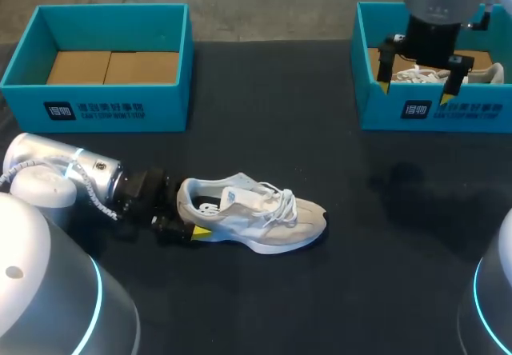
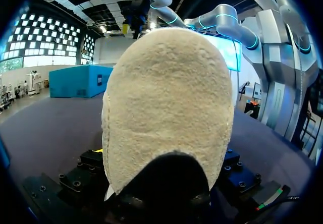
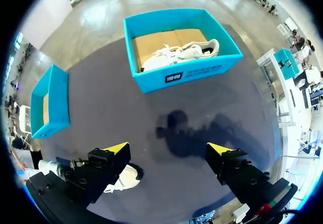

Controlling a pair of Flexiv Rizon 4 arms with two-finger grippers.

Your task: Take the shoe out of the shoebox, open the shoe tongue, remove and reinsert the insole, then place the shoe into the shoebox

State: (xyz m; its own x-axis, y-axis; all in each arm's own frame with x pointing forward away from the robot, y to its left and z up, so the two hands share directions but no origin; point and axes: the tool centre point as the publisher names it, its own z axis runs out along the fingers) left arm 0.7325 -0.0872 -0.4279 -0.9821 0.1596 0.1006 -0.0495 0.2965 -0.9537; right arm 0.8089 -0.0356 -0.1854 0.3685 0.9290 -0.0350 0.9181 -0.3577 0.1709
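A pale grey and white shoe [image 1: 256, 211] stands upright on the dark table, toe pointing right. My left gripper [image 1: 190, 211] comes in low from the left. It is shut on the shoe's heel, with one yellow fingertip [image 1: 200, 231] against the near side of the sole and the other hidden behind the shoe. In the left wrist view the fuzzy heel [image 2: 166, 108] fills the space between the fingers. My right gripper [image 1: 416, 91] [image 3: 168, 151] hangs open and empty above the front wall of the right blue shoebox [image 1: 432, 115] [image 3: 186, 75].
A second white shoe [image 1: 420, 73] [image 3: 176, 52] lies inside the right shoebox. A blue shoebox [image 1: 104, 107] [image 3: 48, 103] at the back left holds only its brown cardboard floor. Bare dark tabletop separates the two boxes and the shoe.
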